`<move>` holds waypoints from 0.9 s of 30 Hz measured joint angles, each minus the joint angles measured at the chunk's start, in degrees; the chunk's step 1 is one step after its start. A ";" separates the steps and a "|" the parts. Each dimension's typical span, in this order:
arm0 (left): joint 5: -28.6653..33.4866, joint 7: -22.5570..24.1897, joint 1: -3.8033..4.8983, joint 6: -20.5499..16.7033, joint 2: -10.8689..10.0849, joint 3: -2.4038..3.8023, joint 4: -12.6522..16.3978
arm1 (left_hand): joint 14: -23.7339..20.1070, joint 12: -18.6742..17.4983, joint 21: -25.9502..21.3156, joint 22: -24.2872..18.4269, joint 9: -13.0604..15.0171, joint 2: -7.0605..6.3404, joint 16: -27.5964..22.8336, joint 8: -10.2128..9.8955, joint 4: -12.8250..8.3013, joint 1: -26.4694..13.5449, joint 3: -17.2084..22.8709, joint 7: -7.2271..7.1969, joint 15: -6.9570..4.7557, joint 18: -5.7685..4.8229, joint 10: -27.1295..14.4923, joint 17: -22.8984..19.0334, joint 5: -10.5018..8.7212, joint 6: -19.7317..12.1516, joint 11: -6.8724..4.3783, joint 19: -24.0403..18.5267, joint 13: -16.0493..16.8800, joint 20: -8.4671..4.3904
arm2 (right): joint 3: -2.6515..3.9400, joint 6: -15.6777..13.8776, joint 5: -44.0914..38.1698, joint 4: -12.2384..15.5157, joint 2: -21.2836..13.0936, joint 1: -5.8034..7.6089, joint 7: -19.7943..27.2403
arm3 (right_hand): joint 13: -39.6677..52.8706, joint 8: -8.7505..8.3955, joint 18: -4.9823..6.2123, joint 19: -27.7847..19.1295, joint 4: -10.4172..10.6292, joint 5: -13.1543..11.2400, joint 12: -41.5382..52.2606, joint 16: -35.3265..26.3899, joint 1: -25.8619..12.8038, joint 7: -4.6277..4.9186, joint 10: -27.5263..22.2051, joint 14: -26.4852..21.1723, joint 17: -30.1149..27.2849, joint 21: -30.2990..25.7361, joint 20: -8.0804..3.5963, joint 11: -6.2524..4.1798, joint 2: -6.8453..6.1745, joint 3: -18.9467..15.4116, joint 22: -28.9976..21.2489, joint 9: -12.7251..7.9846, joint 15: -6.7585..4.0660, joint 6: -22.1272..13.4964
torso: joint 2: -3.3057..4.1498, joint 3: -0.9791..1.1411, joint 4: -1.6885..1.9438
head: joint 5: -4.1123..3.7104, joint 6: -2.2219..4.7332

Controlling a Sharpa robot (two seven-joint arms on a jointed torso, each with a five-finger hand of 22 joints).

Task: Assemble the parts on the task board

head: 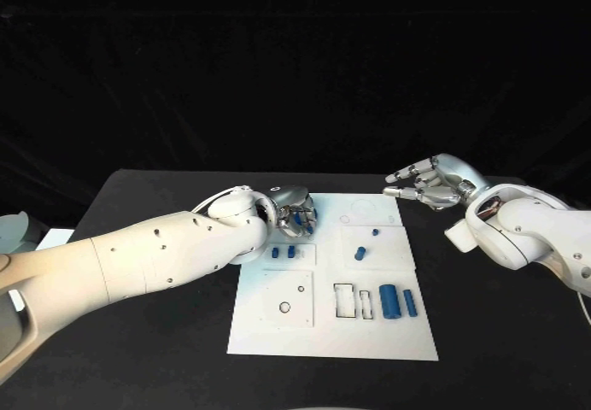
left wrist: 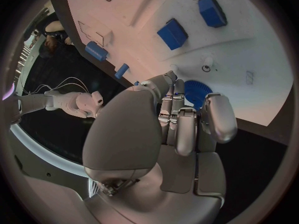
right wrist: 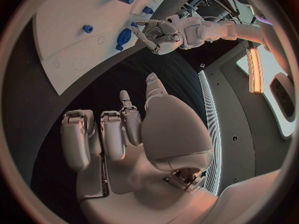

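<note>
1 task board (head: pixel 330 337) | 7 blue parts visible | 2 robot hands

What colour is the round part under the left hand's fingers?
Blue round part, seen best in the left wrist view.

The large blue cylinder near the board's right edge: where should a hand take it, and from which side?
Grip the large blue cylinder across its middle, coming from straight above. It lies flat, long axis running away from the robot; the thinner cylinder lies close beside it, leaving little finger room there.

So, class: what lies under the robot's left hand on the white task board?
Under the left hand, a round blue part on the white task board; its fingers cover most of it.
</note>
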 measured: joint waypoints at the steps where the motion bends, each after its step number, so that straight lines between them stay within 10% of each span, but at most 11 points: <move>1: 0.42 0.09 0.01 -0.46 -0.68 0.35 0.71 | 0.00 -0.13 0.00 0.00 -0.01 -0.05 0.00 0.00 0.00 -0.25 0.00 0.00 0.00 0.00 0.11 0.00 0.00 0.00 -0.11 0.00 0.00 0.00 | 0.00 0.00 0.00 -0.02 0.00 0.00 0.00 | 0.00 0.00 0.00 0.00 0.00 0.00 0.00 0.00 0.00 0.00 0.00 0.00 0.00 0.00 0.00 0.00 0.00 0.00 0.00 0.00 0.00 0.00 | -0.01 0.00 0.02 | 0.03 0.03; 12: 3.28 0.22 0.25 -2.43 -5.92 1.96 4.72 | 0.00 -0.67 0.22 0.38 -0.25 -0.28 0.00 -0.15 -0.24 -0.73 0.24 0.21 0.00 0.00 0.41 -0.18 0.00 0.20 0.00 0.00 0.00 0.00 | 0.00 0.01 0.01 -0.33 -0.06 -0.28 0.05 | 0.00 0.00 0.00 0.00 0.00 0.00 0.00 0.00 0.00 0.00 0.00 0.00 0.05 0.00 0.00 0.00 0.00 0.00 -0.01 -0.01 0.00 0.00 | -0.05 0.05 0.06 | 0.34 0.25; 27: 5.88 -0.52 0.29 -0.73 -8.54 1.39 4.66 | 0.00 -1.18 0.43 0.57 -0.33 -0.51 0.00 -0.39 -0.39 -1.71 0.39 0.21 0.00 0.00 0.60 -0.34 0.00 0.19 -0.20 0.00 0.06 0.00 | 0.00 0.00 0.03 -0.26 -0.14 -0.53 0.08 | 0.00 0.00 0.00 0.00 0.00 0.00 0.00 0.00 0.00 0.00 0.00 0.00 0.03 0.00 0.00 0.00 0.00 0.00 -0.02 -0.01 0.00 0.00 | 0.01 0.01 0.01 | 0.54 0.11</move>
